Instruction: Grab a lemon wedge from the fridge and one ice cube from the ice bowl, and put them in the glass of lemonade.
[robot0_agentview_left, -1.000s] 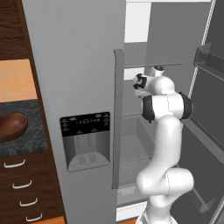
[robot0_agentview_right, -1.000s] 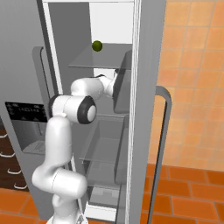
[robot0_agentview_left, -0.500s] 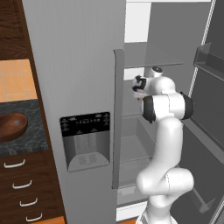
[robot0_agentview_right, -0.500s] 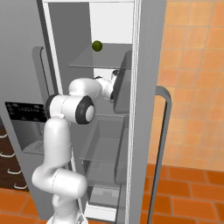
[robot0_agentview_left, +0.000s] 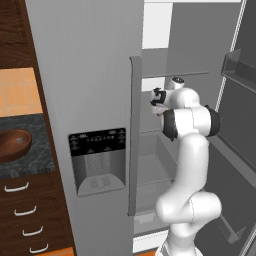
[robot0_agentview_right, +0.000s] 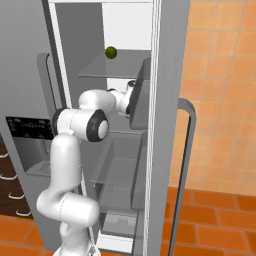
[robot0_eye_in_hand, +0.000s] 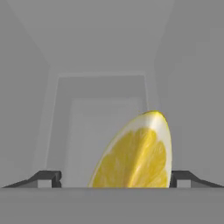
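Up front in the left base view, the fridge (robot0_agentview_left: 95, 75) stands with one door shut, its black dispenser panel (robot0_agentview_left: 98, 161) facing out, and the other door swung wide. The white arm (robot0_agentview_left: 187, 150) reaches into the open compartment at mid-shelf height, with the gripper (robot0_agentview_left: 158, 98) just past the door's edge. Off to the left, the ice bowl (robot0_agentview_left: 14, 145) sits on a dark stone surface (robot0_agentview_left: 30, 162) above drawers.

Seen from the right base view, the arm bends into the fridge under a glass shelf (robot0_agentview_right: 112, 70) that carries a small dark green round fruit (robot0_agentview_right: 111, 52). The hand is partly hidden behind the door bin.

Looking along the hand view, the lemon wedge (robot0_eye_in_hand: 138, 155) stands tilted between the two dark fingertips (robot0_eye_in_hand: 46, 178), nearer the right one. The jaws stand wide, and no contact with the wedge can be made out.
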